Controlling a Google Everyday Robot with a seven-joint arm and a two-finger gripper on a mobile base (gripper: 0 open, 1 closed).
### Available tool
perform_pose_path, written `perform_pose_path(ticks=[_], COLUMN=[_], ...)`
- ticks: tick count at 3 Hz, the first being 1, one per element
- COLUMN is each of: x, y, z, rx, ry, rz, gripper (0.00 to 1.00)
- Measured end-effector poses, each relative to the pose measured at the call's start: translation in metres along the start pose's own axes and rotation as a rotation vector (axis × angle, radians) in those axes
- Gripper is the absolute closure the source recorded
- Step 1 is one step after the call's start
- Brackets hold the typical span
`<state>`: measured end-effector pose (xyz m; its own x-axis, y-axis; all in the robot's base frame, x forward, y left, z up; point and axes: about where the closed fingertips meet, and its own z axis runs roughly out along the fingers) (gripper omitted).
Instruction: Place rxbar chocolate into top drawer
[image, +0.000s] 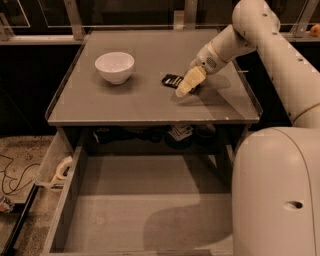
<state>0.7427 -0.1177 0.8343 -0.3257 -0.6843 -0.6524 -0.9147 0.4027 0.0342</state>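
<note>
The task is barely begun. The rxbar chocolate lies flat on the surface, a little right of centre and about midway between the back and front edges. Nothing shows it lifted. The gripper is down at the bar's right end, angled toward the front edge, with its tip either touching the surface or just above it. It seems to overlap the near end of the wrapper, but from this angle I cannot tell whether the gripper is open or closed, or whether it has any hold on the bar. The arm reaches in from beyond the back right corner.

A white bowl stands toward the back left corner, well apart from the bar and out of the way.

The top drawer is already pulled out below the front edge — wide, shallow and grey, with its flat bottom bare where it shows. So the opening step is done and the target is ready. The robot's pale base hides the drawer's right side. A small pale side tray holding a tape roll sits off the drawer's left wall and is not the goal.

What remains, as I judge it, is nearly everything: a firm grip on the thin bar, a lift clear of the surface, a carry out past the front edge, then a descent into the drawer and a release. The grasp looks like the delicate part — a flat wrapper on a flat surface gives little to pinch.
</note>
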Motion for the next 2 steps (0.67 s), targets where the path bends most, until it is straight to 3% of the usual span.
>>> perform_pose_path(ticks=[1, 2], x=[0.0000, 0.0000], y=[0.0000, 0.0000], z=[0.0000, 0.0000], rx=[0.000, 0.000], ry=[0.000, 0.000], rz=[0.000, 0.000], gripper=[0.18, 0.42])
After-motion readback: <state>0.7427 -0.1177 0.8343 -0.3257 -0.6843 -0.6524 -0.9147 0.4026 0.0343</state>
